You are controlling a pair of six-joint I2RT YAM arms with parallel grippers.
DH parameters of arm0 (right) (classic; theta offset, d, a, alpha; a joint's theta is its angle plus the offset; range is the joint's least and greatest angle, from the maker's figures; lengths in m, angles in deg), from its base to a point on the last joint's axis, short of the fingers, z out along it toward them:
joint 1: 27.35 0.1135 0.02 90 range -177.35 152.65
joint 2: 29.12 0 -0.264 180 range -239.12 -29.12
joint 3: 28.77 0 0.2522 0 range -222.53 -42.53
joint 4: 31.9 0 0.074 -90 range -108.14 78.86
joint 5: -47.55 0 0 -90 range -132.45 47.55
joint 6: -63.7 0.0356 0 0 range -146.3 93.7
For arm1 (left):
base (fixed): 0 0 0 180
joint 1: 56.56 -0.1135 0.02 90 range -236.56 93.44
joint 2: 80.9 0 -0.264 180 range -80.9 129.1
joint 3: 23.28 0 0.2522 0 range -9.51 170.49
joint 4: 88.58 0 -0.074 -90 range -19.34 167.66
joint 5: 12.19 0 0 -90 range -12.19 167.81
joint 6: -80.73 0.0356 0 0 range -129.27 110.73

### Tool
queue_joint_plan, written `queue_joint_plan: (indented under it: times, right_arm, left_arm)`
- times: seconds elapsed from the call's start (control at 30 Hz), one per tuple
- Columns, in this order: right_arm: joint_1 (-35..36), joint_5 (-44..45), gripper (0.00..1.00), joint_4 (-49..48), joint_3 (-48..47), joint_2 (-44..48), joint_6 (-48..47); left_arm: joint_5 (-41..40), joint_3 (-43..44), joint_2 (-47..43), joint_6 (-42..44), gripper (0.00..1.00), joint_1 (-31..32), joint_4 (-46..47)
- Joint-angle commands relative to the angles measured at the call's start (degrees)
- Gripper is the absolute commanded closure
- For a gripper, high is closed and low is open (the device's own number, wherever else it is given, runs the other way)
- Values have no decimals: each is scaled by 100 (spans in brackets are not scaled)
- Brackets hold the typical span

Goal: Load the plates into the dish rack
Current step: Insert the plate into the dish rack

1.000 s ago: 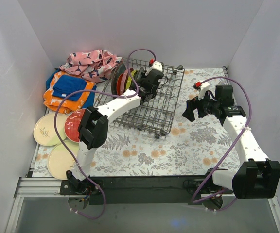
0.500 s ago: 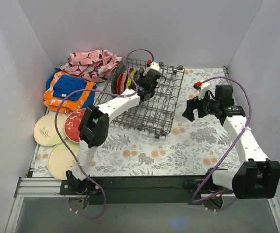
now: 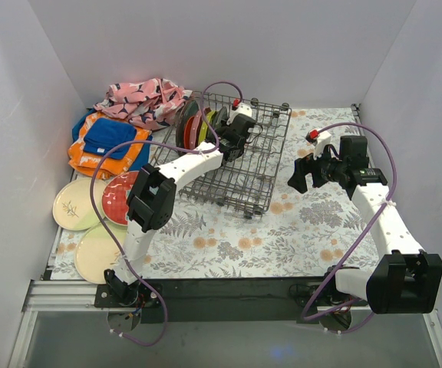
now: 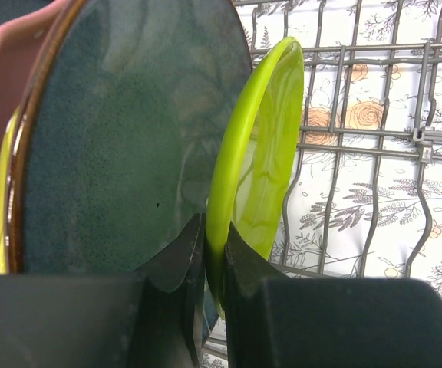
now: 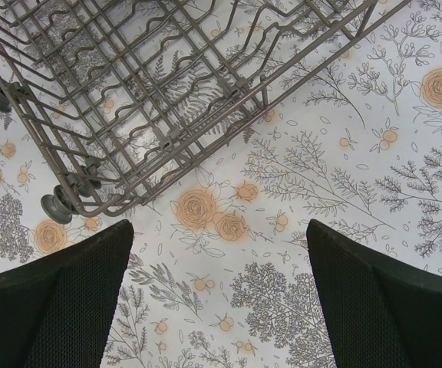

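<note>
The left gripper is closed on the rim of the lime green plate, one finger on each side of it. This plate stands upright on its edge in the dish rack, near the middle of the rack, just beside a blue-grey plate that also stands upright. The right gripper hangs over the flowered table cover near the right corner of the rack, its fingers spread wide and holding nothing. On the left side of the table, three plates lie flat: a cream plate, a red plate and a pale plate. Folded cloths lie behind them.
</note>
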Motion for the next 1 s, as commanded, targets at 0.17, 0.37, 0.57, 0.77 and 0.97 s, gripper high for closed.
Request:
queue_joint_plan:
  times: [0.17, 0.37, 0.57, 0.77, 0.97]
  right_arm:
    - [-28, -111, 2, -154, 22, 142, 16]
    - [-28, -129, 2, -163, 40, 151, 43]
    - [-28, -155, 1, -163, 57, 187, 52]
    - [-28, -182, 1, -154, 57, 204, 60]
    - [-28, -208, 2, -163, 49, 222, 69]
  left_arm:
    - [-5, 60, -40, -341, 100, -14, -237]
    - [-75, 148, -58, -420, 85, -14, -378]
    - [-111, 350, -119, -447, 71, -14, -457]
    - [-67, 666, -250, -455, 67, -6, -597]
    - [74, 886, -462, -447, 62, 56, -738]
